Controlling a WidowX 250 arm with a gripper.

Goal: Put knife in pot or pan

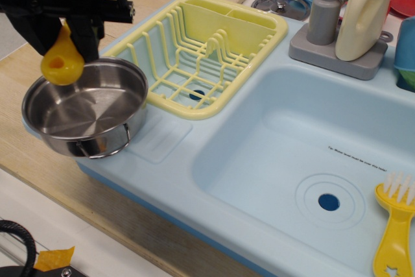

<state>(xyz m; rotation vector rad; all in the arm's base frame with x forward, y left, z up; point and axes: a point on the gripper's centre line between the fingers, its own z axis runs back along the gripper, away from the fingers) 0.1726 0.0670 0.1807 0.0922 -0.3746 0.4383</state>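
My black gripper (63, 34) is at the upper left, shut on the knife (61, 61). Only the knife's yellow handle with a hole at its end shows, hanging down between the fingers; the white blade is hidden. The handle end hangs above the far left part of the shiny steel pot (84, 109), which sits on the left corner of the light blue sink unit with only its front wire loop handle showing. The pot holds nothing.
A yellow dish rack (207, 50) stands right of the pot. The sink basin (311, 154) lies to the right, with a yellow brush (395, 231) at its right edge. A grey faucet (327, 4), cream bottle (364, 11) and steel lid (281, 4) stand behind.
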